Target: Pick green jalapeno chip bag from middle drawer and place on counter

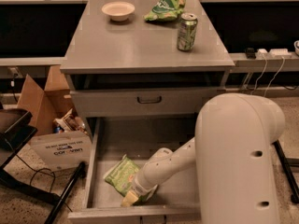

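End effector point(140, 193) at the green jalapeno chip bag point(122, 175) — middle drawer point(117, 213)
The bag is seen at the drawer's near left, under the end effector; whether it is grasped cannot be told.

Hand point(141, 193) at green bag point(121, 173) (middle drawer point(92, 166))

Hand point(138, 195) smooth pale plastic, in matte grey metal middle drawer point(177, 198); chip bag point(122, 174) glossy film.
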`<move>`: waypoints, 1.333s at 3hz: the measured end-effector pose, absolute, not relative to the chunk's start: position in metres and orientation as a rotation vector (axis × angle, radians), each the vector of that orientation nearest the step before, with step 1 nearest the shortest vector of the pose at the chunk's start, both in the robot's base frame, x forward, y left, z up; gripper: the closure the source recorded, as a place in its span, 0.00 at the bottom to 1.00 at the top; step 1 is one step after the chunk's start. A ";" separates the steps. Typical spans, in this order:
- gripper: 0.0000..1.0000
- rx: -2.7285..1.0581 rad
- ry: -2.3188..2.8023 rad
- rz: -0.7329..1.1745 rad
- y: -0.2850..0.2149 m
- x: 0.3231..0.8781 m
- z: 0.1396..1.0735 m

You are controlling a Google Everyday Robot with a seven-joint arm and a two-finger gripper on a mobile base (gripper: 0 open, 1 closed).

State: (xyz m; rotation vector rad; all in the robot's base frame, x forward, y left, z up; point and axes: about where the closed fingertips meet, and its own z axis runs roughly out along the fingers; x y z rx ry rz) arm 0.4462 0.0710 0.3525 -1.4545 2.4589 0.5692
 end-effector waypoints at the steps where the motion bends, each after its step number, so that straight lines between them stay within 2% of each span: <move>1: 0.42 -1.456 2.462 0.578 0.074 0.443 0.350; 2: 0.73 -1.456 2.462 0.578 0.074 0.443 0.350; 3: 0.96 -1.456 2.462 0.578 0.074 0.443 0.350; 4: 1.00 -1.471 2.458 0.570 0.076 0.443 0.356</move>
